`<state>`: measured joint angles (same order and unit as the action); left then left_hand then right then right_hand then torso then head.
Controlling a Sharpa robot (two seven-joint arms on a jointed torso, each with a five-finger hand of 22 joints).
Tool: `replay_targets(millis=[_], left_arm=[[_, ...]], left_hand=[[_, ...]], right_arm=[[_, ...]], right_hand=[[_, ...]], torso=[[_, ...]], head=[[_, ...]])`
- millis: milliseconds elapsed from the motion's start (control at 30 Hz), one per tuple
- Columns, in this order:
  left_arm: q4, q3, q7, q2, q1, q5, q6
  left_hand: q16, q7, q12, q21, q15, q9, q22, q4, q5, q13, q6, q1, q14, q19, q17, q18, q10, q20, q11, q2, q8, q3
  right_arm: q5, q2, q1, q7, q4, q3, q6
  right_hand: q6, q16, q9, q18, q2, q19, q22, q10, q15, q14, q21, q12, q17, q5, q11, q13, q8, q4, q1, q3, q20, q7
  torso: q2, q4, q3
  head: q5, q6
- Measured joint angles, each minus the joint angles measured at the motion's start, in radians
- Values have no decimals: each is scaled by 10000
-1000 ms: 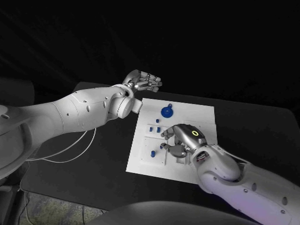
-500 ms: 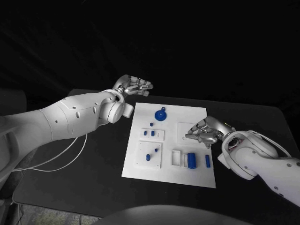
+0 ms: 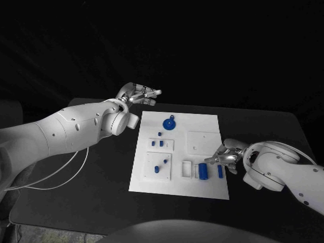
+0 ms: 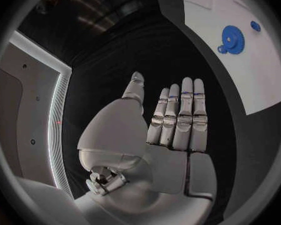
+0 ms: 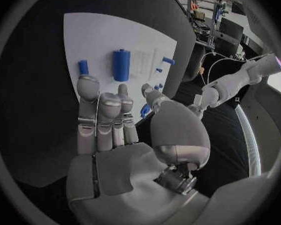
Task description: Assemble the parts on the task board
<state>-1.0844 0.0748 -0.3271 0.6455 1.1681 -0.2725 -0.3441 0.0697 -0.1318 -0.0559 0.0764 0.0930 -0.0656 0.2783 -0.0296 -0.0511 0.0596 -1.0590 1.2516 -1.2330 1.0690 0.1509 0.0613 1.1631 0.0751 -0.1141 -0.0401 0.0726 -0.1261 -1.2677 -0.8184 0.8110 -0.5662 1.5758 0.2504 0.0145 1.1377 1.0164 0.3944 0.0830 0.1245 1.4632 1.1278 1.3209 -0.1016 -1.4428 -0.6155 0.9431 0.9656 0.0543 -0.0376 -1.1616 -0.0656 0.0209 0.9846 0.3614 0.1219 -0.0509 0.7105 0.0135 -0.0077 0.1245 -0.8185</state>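
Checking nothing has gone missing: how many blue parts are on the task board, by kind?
Blue gear: 1
Large blue cylinder: 1
Small blue pieces: 6
Total: 8

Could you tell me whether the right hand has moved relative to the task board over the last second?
Yes. The right hand has drawn back off the task board's middle to its right edge, uncovering the blue parts it hid.
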Motion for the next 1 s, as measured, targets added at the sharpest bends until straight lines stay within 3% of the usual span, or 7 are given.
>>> replay_targets(millis=[133, 333, 533, 900, 1000], left_arm=[[-35, 0, -38, -1, -11, 4, 52], [-80, 0, -89, 17, -19, 8, 126], [-97, 0, -122, 48, -19, 11, 167], [-134, 0, -165, 51, -20, 17, 236], [-141, 0, -171, 48, -21, 17, 250]], left_hand=[[0, -38, 0, 0, -1, -14, -241, -426, 0, 0, 38, 38, 1, 88, -18, -1, 0, 16, 0, -181, 0, 144], [0, -38, 0, 0, -1, -13, -417, -487, 0, -1, 37, 44, 1, 87, -22, -1, 0, 16, 0, -187, 0, 152], [0, -38, 0, 80, -1, -13, -559, -487, 0, -1, 37, 44, 1, 87, -22, 0, -1, 16, 0, -187, 0, 152], [0, -3, 0, 84, -1, -12, -693, -487, 0, -2, 72, 44, 2, 87, -21, 0, -1, 16, 0, -186, 0, 152], [0, -3, 0, 84, -1, -12, -693, -487, 0, -2, 71, 44, 2, 87, -21, -1, -1, 16, 0, -186, 0, 152]], right_arm=[[95, 132, -16, -399, -131, -9, 297], [106, 272, -65, -808, -354, -46, 505], [25, 431, -87, -1028, -509, -96, 545], [-106, 936, -144, -1174, -928, -399, 503], [-131, 1054, -121, -1174, -1079, -433, 472]], right_hand=[[-157, 40, 22, 2, 244, 0, 136, 0, 0, 0, -171, -51, 137, 0, 0, -76, 0, 333, -67, 173, 0, -56], [-237, 40, 129, 3, 443, 0, 286, 35, 1, 0, -195, -156, 316, 0, 35, -275, 0, 699, -81, 340, -1, -64], [-308, 39, 215, 3, 445, 0, 415, 69, 1, 0, -195, -199, 465, 0, 70, -524, 0, 828, -84, 279, -2, -60], [-557, 39, 284, 8, 594, -1, 590, 70, 41, -40, -195, -199, 706, 0, 71, -873, -31, 1063, -138, 208, -3, -135], [-555, 39, 321, 8, 600, -1, 617, 72, 41, -41, -195, -199, 730, 0, 73, -898, -61, 1074, -132, 197, -3, -134]], torso=[[-5, -12, -26], [-5, -18, -37], [-5, -16, -34], [10, -6, -13], [10, -4, -13]], head=[[-37, -32], [-59, -70], [-61, -100], [-40, -137], [-33, -151]])
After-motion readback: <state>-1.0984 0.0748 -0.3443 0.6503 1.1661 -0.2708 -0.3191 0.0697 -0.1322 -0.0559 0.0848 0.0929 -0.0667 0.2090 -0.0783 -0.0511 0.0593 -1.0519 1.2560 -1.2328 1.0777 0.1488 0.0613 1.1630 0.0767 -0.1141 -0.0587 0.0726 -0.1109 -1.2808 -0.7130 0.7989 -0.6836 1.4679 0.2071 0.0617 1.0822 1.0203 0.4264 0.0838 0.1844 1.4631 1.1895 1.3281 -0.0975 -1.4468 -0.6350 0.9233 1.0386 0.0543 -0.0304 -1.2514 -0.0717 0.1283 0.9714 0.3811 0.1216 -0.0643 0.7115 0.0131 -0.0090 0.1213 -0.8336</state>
